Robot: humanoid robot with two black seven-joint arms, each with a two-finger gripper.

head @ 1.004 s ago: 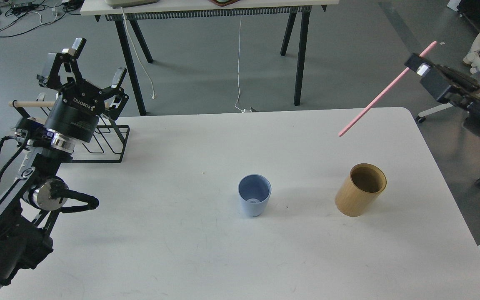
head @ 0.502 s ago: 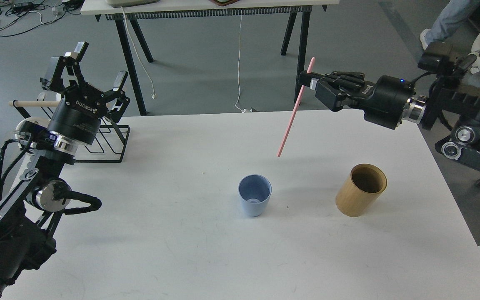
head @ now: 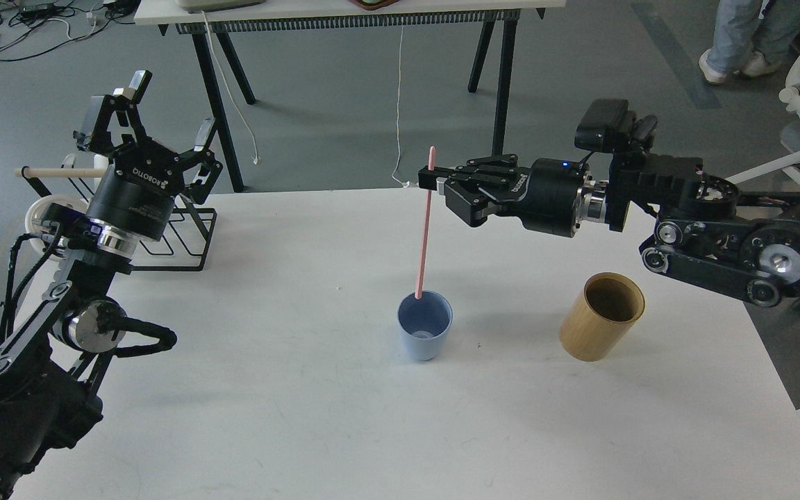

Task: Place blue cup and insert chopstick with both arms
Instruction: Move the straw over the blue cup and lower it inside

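Note:
A blue cup [head: 425,326] stands upright on the white table [head: 372,417], near its middle. My right gripper [head: 433,182] is shut on a pink chopstick [head: 424,232] near its top end. The chopstick hangs nearly upright, with its lower tip at the cup's far rim. My left gripper [head: 153,114] is open and empty, raised above the table's far left corner.
A tan wooden cylinder holder [head: 601,317] stands to the right of the cup. A black wire rack [head: 178,232] with a wooden dowel [head: 60,171] sits at the far left behind my left arm. A person's legs [head: 737,35] are at the top right. A dark-legged table [head: 344,10] stands behind.
My right arm has swung left over the table with the pink chopstick, turning it from slanted to nearly upright above the blue cup. My left arm has barely moved.

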